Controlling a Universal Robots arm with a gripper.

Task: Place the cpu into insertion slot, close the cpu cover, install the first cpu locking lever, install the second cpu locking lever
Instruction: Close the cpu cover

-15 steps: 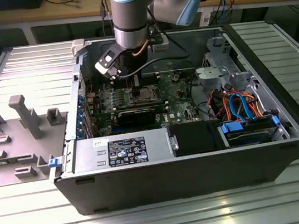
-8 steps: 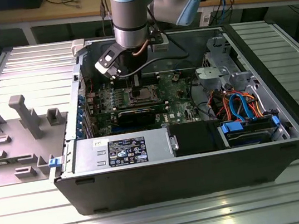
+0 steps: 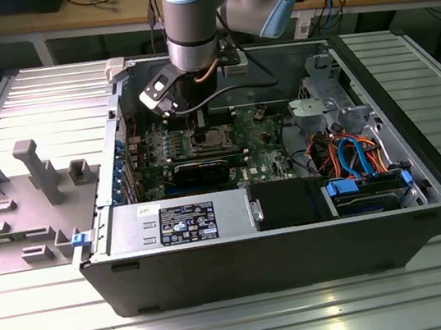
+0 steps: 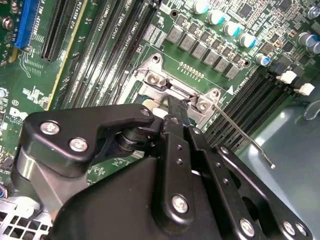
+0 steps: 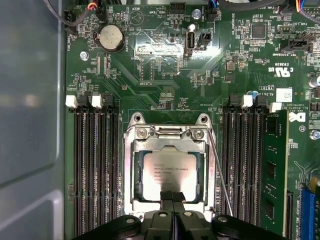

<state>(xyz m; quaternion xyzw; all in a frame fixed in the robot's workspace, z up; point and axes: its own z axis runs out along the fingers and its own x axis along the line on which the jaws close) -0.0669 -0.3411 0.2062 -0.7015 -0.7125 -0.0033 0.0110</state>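
Gripper (image 5: 173,194) is standing with its two black fingers (image 4: 173,131) pressed flat together, nothing between them. In the first wrist view their tips are overlapping one edge of the cpu (image 5: 169,170); whether they are touching it cannot be told. The cpu is lying flat in the insertion slot (image 3: 207,140), silver top facing up, and the cpu cover (image 5: 170,134) is lying down around it, framing the chip in its window. One thin wire locking lever (image 5: 220,176) is slanting away from a corner of the cover, running over the neighbouring memory slots (image 5: 95,165); in the second wrist view its bent free end (image 4: 270,164) is hanging clear of the socket. In the exterior view the arm (image 3: 190,20) is reaching down from the upper centre of the frame into the open computer case (image 3: 299,244), with the gripper (image 3: 201,123) sitting just above the slot at the middle of the motherboard (image 3: 263,146). A grey fixture (image 3: 31,172) is standing at the left of the frame, right beside the case.
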